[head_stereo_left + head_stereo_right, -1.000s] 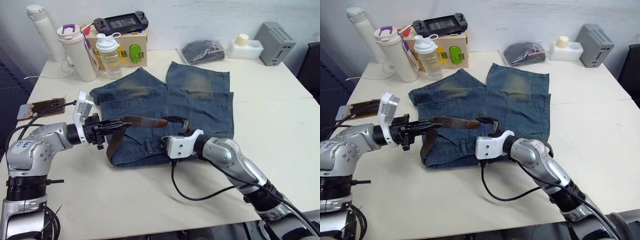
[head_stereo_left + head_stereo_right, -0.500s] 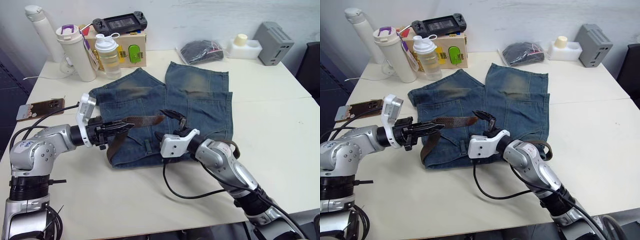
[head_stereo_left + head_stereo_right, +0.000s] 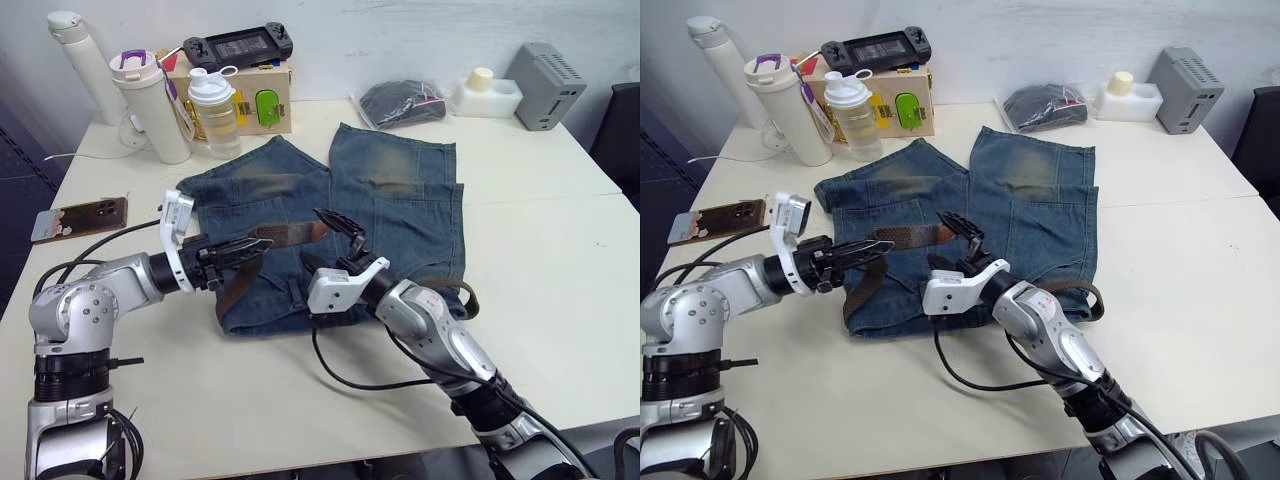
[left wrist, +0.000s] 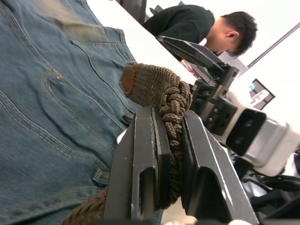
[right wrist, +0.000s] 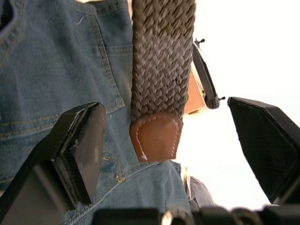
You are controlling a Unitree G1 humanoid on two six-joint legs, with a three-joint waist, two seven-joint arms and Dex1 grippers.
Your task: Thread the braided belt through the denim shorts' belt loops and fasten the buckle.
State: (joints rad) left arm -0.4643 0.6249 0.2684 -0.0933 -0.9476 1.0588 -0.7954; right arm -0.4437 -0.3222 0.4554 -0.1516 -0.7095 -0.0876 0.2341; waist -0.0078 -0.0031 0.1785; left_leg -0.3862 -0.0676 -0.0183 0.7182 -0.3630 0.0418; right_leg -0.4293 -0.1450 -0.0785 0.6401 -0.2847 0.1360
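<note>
Desk (image 3: pixel 560 250) carries the denim shorts (image 3: pixel 400 200) at its middle, waistband toward the near edge. On the left, the left tool (image 3: pixel 258 246) is clamped on the braided belt (image 3: pixel 290 233), the strap pinched edgewise between its fingers. From that grip the belt's long axis runs rightward along the waistband, its leather-capped free end projecting just past the fingertips. The slack drops toward the near-left corner of the shorts. The right tool (image 3: pixel 340 228) stands with its fingers wide apart, the belt tip lying between them but untouched. Judgement: the right tool is the nearer to the tip and needs only to close on it to take the handover. The buckle cannot be made out.
</note>
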